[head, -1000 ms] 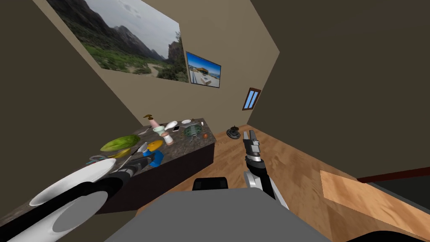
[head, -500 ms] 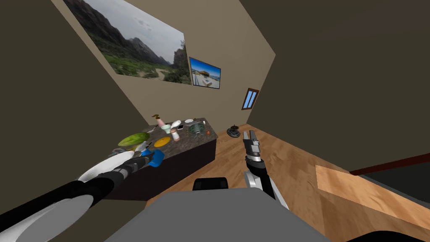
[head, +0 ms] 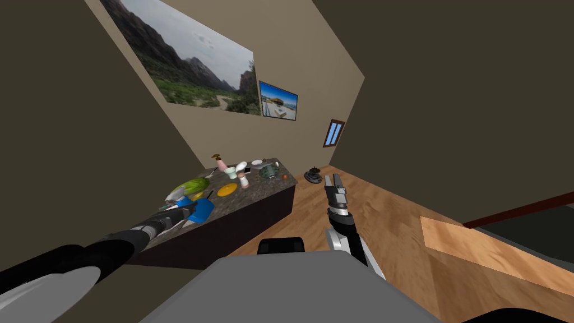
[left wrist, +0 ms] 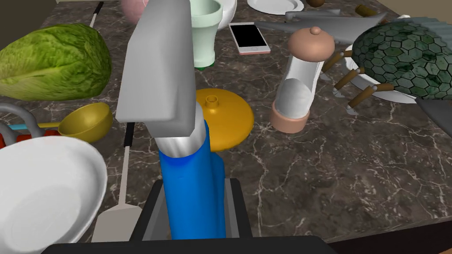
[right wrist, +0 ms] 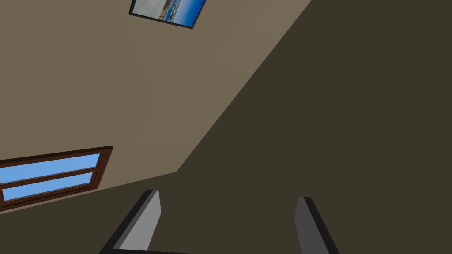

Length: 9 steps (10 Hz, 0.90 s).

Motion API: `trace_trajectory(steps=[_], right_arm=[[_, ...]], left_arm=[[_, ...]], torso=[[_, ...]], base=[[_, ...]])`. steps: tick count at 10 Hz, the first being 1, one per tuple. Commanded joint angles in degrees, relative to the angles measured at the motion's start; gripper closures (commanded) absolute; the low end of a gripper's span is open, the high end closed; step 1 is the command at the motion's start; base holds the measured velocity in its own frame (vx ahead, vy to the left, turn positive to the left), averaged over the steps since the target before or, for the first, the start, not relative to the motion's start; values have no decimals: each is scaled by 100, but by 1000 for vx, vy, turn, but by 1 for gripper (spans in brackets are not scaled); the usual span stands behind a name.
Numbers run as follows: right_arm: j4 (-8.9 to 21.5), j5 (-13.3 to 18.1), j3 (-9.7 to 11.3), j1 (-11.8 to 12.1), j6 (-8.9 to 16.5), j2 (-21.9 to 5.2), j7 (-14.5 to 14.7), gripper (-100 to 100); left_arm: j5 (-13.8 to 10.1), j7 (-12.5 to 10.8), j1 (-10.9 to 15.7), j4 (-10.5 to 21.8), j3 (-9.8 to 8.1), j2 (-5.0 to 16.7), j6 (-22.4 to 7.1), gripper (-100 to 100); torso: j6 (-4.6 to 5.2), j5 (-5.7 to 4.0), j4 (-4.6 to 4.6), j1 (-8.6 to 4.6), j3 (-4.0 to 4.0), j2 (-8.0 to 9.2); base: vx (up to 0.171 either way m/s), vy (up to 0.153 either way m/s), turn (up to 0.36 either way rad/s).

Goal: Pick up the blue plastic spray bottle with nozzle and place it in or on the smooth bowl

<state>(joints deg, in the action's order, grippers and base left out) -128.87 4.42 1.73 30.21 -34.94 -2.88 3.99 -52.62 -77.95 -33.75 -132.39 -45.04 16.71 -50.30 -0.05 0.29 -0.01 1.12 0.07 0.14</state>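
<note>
A: What is hung on the tan wall (head: 302, 61)?
B: A large landscape (head: 190, 70), a smaller picture (head: 278, 101) and a window (head: 334, 133) are seen; a dark marbled counter (head: 255, 192) is set on wood flooring (head: 392, 218).

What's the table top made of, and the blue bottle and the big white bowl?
The table top looks like polished dark stone, maybe marble: white veins run through it. The blue bottle is smooth and evenly coloured, likely plastic. The white bowl is plain and smooth, ceramic or plastic; I cannot tell which.
</note>
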Motion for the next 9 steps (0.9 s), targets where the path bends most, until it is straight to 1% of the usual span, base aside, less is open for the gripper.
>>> trace_trajectory(steps=[1,3,4,5,6,7,8,9], right_arm=[[0,0,0,0,0,0,0,0],[0,0,0,0,0,0,0,0],[0,0,0,0,0,0,0,0],[0,0,0,0,0,0,0,0],[0,0,0,0,0,0,0,0],[0,0,0,0,0,0,0,0],[0,0,0,0,0,0,0,0],[0,0,1,0,0,1,0,0]], left_arm=[[26,-122,-32,-112,-171,-6,-59,100],[89,-268,-35,-210,-357,-12,-135,100],[152,-400,-37,-297,-532,-24,-203,100],[182,-458,-37,-335,-611,-31,-232,100],[236,-553,-35,-395,-744,-46,-279,100],[275,-617,-33,-434,-836,-57,-310,100],[267,-568,-26,-417,-752,-61,-290,100],[273,-584,-26,-425,-773,-59,-292,-100]], torso=[[0,0,0,0,0,0],[-2,-3,1,-10,2,5],[-4,-7,2,-20,4,7],[-7,-8,3,-13,5,8],[-9,-6,3,-17,5,8],[-12,-7,2,-13,3,4],[-14,-6,1,-5,0,-1],[-10,-8,-1,-49,-1,-1]], base=[[20,225,-22],[-3,202,-26],[2,220,-34],[-3,210,-29],[14,222,-32],[27,252,-25],[12,119,-11],[1,24,-1]])
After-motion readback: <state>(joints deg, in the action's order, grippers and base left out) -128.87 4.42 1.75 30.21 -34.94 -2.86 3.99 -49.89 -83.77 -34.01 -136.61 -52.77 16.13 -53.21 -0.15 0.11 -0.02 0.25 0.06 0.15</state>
